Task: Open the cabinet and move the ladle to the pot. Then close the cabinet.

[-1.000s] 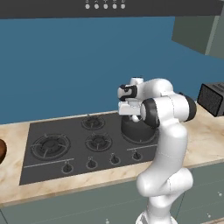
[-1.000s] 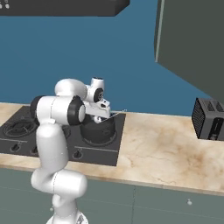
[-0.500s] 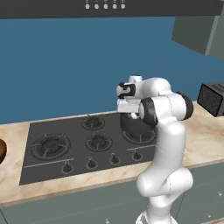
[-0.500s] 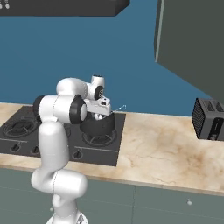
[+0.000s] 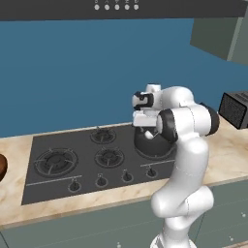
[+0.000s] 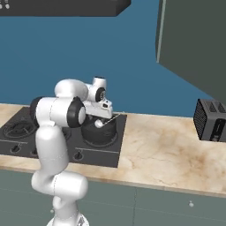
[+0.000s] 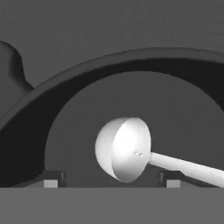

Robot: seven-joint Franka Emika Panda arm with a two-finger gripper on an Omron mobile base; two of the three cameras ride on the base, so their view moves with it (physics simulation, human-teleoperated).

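The whitish ladle lies inside the dark round pot, bowl end down. Its thin handle slants up over the pot's right rim. My gripper hangs just above the pot, open; its two fingertips stand wide apart on either side of the ladle bowl without touching it. From the base, the gripper sits over the pot on the hob's right burner. The pot is partly hidden by my arm. The grey-green cabinet hangs at the upper right, its inside hidden.
A black gas hob with several burners and front knobs lies in the marble counter. A dark slotted toaster stands on the counter to the right. A range hood hangs above. Drawer fronts run below the counter.
The ladle has left the gripper and dropped lower into the pot, its bowl now on the bottom. The hand has stayed above the pot.
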